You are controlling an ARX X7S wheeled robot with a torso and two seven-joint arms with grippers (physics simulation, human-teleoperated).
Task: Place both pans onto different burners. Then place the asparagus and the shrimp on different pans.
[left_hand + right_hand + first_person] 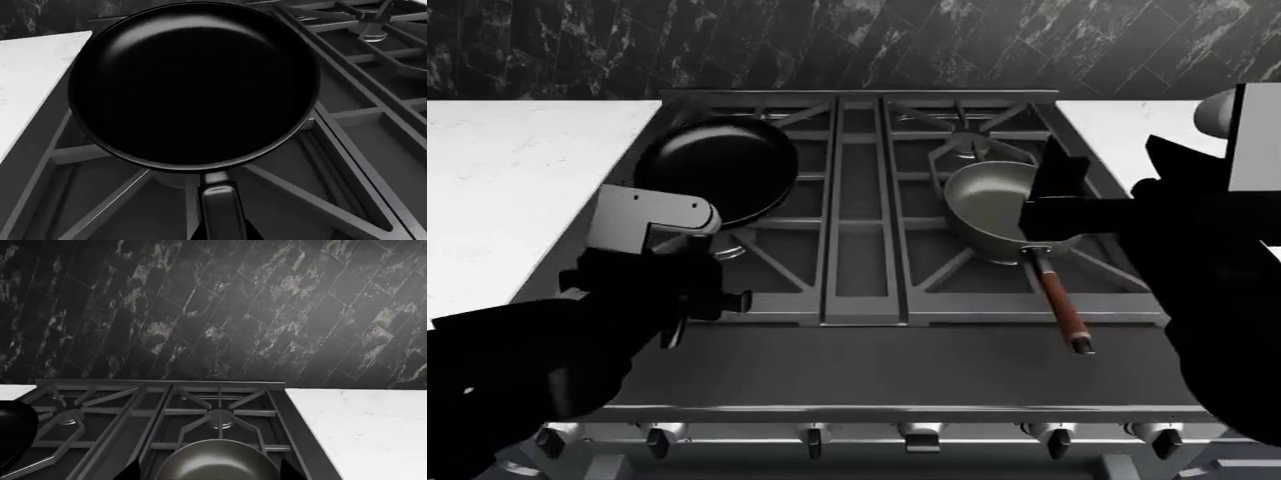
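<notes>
Black skillet [714, 168], rigid, handle-heavy: being held by its thin handle in the closed left hand [701, 290], over the stove's left grates [781, 245]; right hand's opening cannot be told.

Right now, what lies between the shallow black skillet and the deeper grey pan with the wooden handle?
Head view: only bare stove grates between the shallow black skillet and the deeper grey pan; no food there.

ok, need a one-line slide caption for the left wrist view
Left wrist view: black skillet over the stove grates, handle pointing toward the camera, white countertop beside the stove.
</notes>
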